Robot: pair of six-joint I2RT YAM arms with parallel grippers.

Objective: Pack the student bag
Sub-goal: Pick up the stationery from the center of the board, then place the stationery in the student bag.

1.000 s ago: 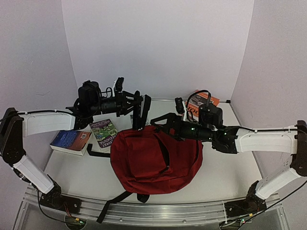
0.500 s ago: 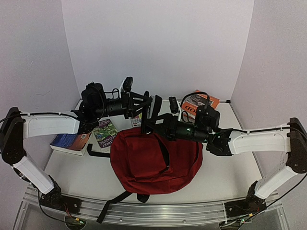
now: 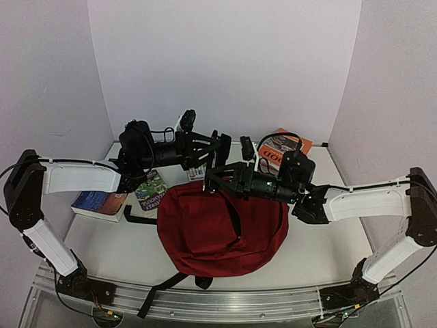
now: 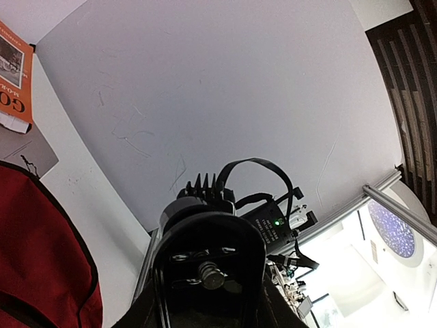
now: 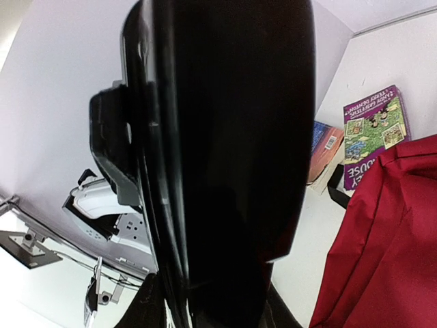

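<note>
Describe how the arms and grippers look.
The left arm and right arm have white link shells with black joints. The left gripper and right gripper are black, with black cables looping at the wrists. A green light glows on the right wrist.

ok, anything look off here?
Mainly one thing: a black slab blocks most of the right wrist view. It is up in the air where the left gripper and right gripper meet, and which one grips it is unclear. Also, a strap of the student bag trails over the table's near edge.
</note>
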